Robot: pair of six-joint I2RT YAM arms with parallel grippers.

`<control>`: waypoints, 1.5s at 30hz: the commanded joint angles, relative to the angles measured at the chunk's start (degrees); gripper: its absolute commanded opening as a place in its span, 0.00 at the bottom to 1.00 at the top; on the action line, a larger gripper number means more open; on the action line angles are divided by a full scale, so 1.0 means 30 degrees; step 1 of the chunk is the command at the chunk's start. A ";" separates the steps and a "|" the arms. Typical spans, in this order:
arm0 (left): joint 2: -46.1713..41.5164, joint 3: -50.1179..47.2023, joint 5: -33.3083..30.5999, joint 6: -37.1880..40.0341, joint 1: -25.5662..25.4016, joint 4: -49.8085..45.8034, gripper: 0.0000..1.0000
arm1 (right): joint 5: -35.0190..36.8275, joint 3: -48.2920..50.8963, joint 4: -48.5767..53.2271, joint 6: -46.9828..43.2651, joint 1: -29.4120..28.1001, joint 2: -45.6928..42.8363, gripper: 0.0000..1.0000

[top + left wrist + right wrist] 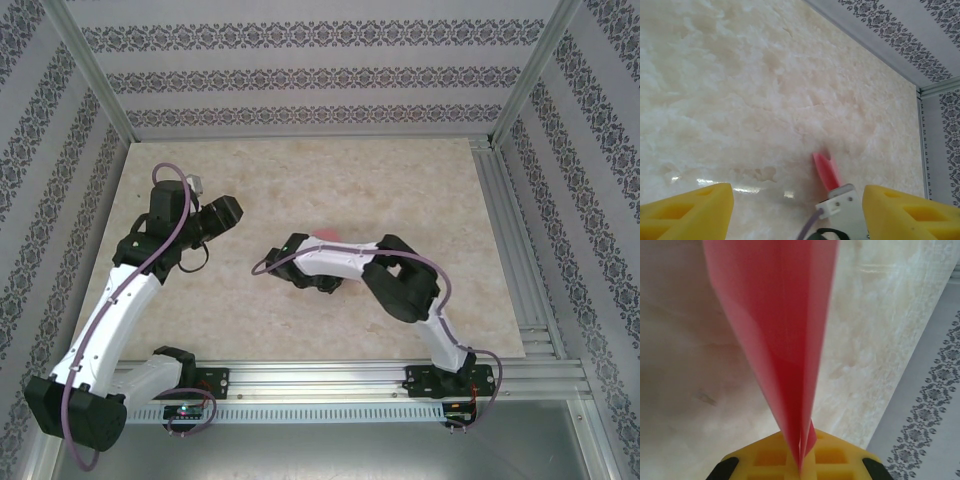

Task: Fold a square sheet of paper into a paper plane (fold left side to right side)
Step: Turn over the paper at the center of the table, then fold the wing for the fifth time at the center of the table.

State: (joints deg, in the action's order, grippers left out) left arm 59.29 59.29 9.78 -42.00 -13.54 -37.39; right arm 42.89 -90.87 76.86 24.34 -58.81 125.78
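Your right pincer [800, 467], its arm [400, 278] stretched low across the middle of the marble tabletop [420, 190], clamps the narrow pink-red folded paper plane [780, 340]. Your left pincer [797, 197] hovers well apart, spread wide, tabletop edges distant.

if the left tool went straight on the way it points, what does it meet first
Probably the right tool pinching the paper plane, just right of its line; otherwise the table. Depth unclear.
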 commanded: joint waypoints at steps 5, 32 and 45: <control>0.0296 -0.0193 0.0228 0.0611 0.0236 -0.0222 0.71 | -0.1060 -0.1534 0.0763 -0.0080 -0.1350 0.1150 0.37; 0.9739 -0.2696 0.6056 -0.3608 -0.5524 1.2253 0.68 | -1.3805 1.1956 -1.6394 -0.0765 0.7437 -1.8791 0.98; 1.6819 0.0269 0.7981 -0.4096 -0.6213 1.5438 0.44 | -2.1124 1.8610 -2.2118 0.0969 1.3526 -2.1877 0.93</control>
State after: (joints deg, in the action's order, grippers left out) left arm 108.22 58.63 31.05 -53.43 -31.55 3.90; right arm -12.99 -36.58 17.10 25.98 -20.29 62.17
